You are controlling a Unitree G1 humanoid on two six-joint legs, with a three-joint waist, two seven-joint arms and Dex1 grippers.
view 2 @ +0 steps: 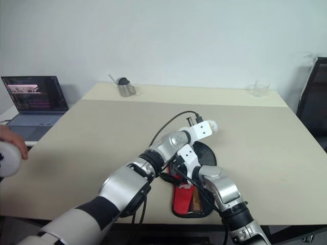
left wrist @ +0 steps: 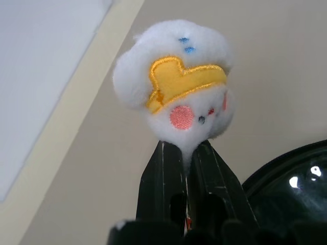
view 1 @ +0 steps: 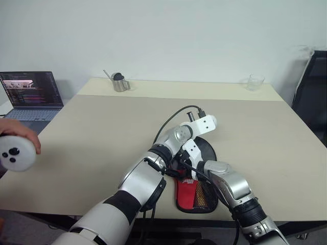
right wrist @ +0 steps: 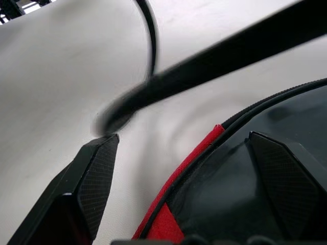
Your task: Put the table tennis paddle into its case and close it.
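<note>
Black-and-red case (view 1: 196, 176) lies at the table's (view 1: 102, 143) near edge, about midway along it, under your two arms. Your left gripper (left wrist: 185, 153) has its jaws pressed together on a white plush charm (left wrist: 176, 81) with a yellow patch, held just above the case's black round end. Your right gripper (right wrist: 199, 173) stands spread wide, one finger over the case, the other over bare table.

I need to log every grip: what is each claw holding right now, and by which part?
The left claw pinches the plush zipper charm at its lower end. The right claw stands open at the case edge, gripping nothing.
</note>
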